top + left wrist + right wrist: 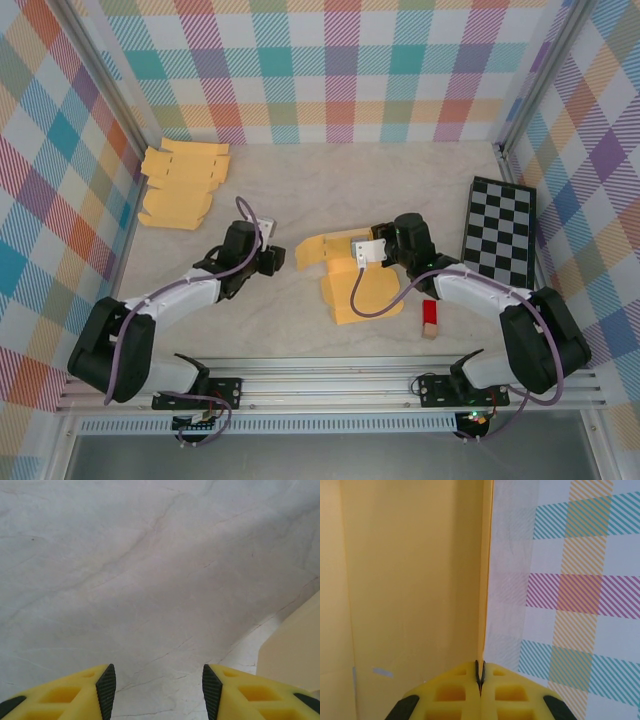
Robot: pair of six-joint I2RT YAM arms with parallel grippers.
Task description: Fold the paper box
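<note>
One box (378, 288) is in work. It lies at the centre of the table (300, 190), between the two grippers and nearer the right arm.

Right gripper (362, 252): fingers fully closed on the thin edge of one panel. The right wrist view shows that panel standing upright and edge-on, pinched between the pads (460, 692). Judgement: the pinch serves to lift the panel off the flat and hold it at its crease, while the rest of the sheet lies on the table as a base.

Left gripper (272, 260): fingers partly apart and holding nothing, low over bare table just left of the box. A corner of the box shows at the right edge of its wrist view. Judgement: it is stationed there to press or steady the neighbouring flap, on the side the right arm cannot reach.

Orientation: the box's long axis runs diagonally, from far-left to near-right in the top view. The flat part sits at the near-right end. The raised, curling part points far-left, toward the left gripper. Whether any crease is fully set cannot be told.
</note>
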